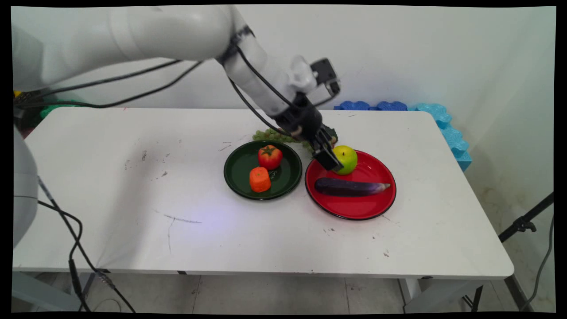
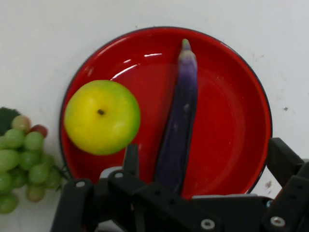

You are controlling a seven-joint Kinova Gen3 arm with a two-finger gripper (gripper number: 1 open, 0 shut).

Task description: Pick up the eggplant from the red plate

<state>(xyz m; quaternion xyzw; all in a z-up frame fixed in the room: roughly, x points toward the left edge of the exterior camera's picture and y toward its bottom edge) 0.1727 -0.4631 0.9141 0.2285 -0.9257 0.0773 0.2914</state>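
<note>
Claw hung spread open over the red plate — nothing in it. Apple sat beside the eggplant; looked smooth, round, probably slippery — I'd grab across its middle.

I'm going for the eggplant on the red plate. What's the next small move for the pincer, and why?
Probably ease straight down. The open pincer hangs over the red plate with the eggplant lying between its fingers, across their closing line. Go slowly: one finger sits close beside the apple and might brush it.
</note>
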